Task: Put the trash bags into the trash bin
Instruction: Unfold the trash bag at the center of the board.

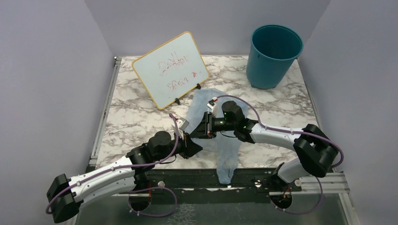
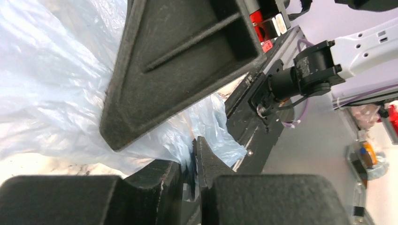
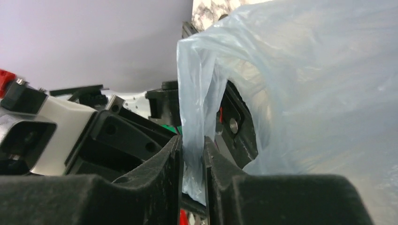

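Note:
The pale-blue trash bag (image 1: 227,157) lies along the marble table, from beside the whiteboard to past the near edge, where its end hangs over the black rail. My left gripper (image 1: 192,143) is just opening at the bag's left edge, seen in the left wrist view (image 2: 193,152). My right gripper (image 1: 203,129) is shut on a raised fold of the bag (image 3: 305,93), seen in the right wrist view (image 3: 192,152). The two grippers are close together. The teal trash bin (image 1: 273,56) stands upright at the far right corner, well apart from the bag.
A whiteboard (image 1: 170,70) with red scribbles leans on feet at the back left, touching the bag's far end. Purple-grey walls enclose the table on three sides. The right gripper's finger (image 2: 178,61) fills the upper left wrist view.

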